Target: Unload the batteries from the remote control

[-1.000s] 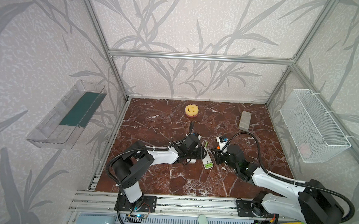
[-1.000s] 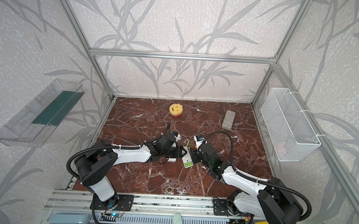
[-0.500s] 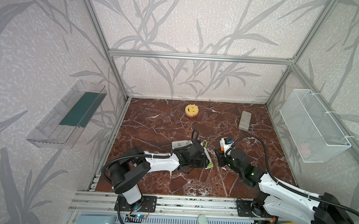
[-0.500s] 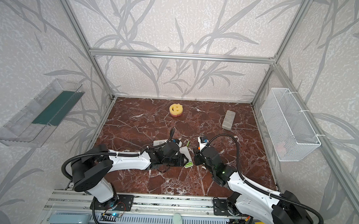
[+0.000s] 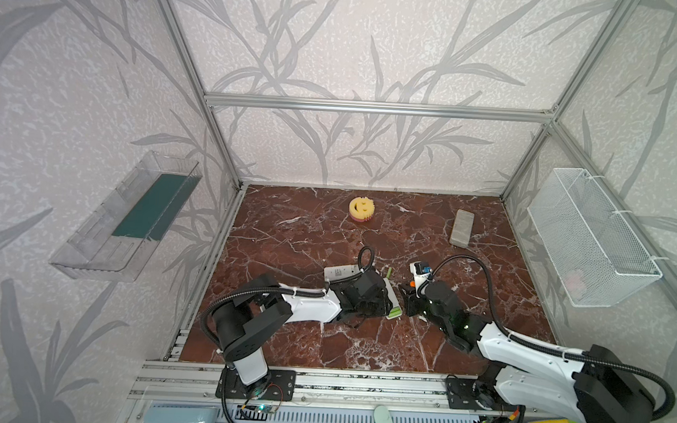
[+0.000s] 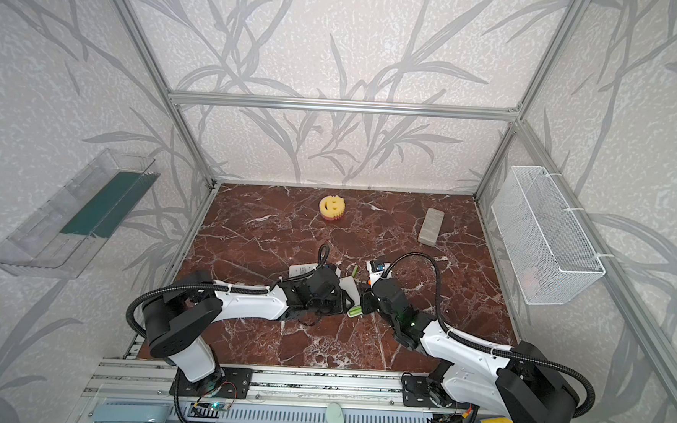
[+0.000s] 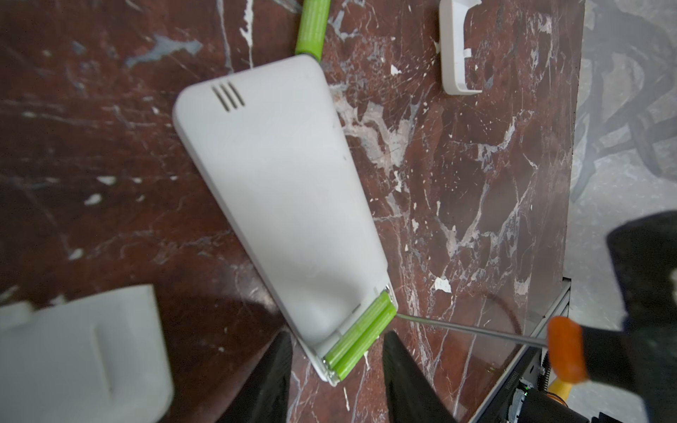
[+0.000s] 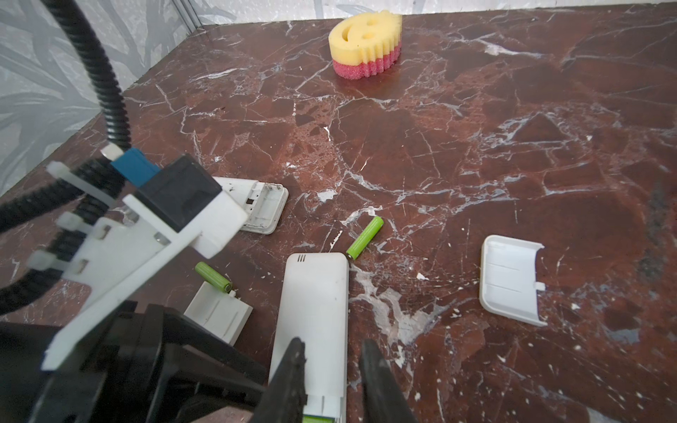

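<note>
A white remote control [image 7: 278, 190] lies face down between the arms, its compartment open with two lime-green batteries [image 7: 361, 337] in it. My left gripper [image 7: 339, 340] is open, with a finger on each side of that end. An orange-handled screwdriver [image 7: 564, 348] sits in my right gripper [image 8: 332, 344], and its tip touches the batteries. Loose batteries lie on the table, one [image 8: 364, 236] by the remote's far end and another [image 8: 212, 276] beside a small white cover [image 8: 219, 311]. In both top views the remote [image 5: 390, 293] [image 6: 347, 284] shows between the two grippers.
A second white remote [image 8: 263, 207] with an empty compartment lies behind the left arm. A larger white cover [image 8: 509, 280] lies to the right. A yellow sponge [image 5: 361, 209] and a grey block [image 5: 462, 228] sit at the back. A wire basket [image 5: 590, 241] hangs on the right wall.
My left gripper moved toward the front, down to the remote's battery end, and its jaws narrowed a little. The right arm pulled back slightly, keeping the screwdriver.
</note>
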